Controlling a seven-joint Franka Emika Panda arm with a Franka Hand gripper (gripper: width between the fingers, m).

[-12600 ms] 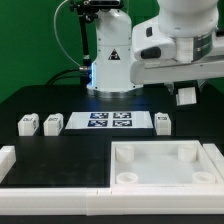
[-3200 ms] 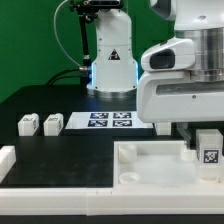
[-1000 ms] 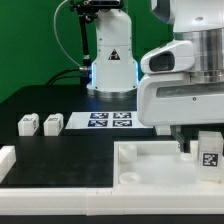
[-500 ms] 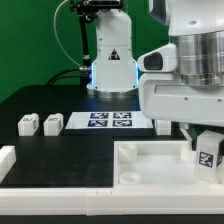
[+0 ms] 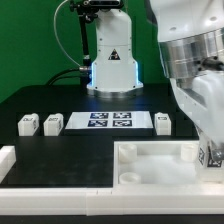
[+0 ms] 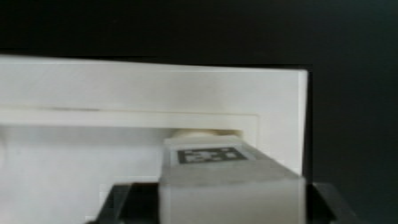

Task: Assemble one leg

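Note:
My gripper [image 5: 209, 148] is shut on one leg [image 5: 212, 156], a small white post with a black-and-white tag, and holds it at the near right corner of the large white tray-like piece [image 5: 150, 176] on the exterior view's right. In the wrist view the leg [image 6: 221, 180] fills the space between the dark fingers [image 6: 135, 202], its tagged end close to a round corner socket [image 6: 205, 130] of the tray [image 6: 107, 100]. My gripper [image 6: 222, 208] hides the leg's upper part. Three more legs [image 5: 28, 124], [image 5: 52, 123], [image 5: 162, 122] stand on the black table.
The marker board [image 5: 110, 121] lies between the loose legs. A white raised border [image 5: 40, 190] runs along the table's front and left. The robot base [image 5: 112, 60] stands at the back. The arm's bulk covers the exterior view's right side.
The arm has swung and turned over the tray's right side. The held leg has shifted toward the exterior view's right edge and lower. The leg at the marker board's right end shows again.

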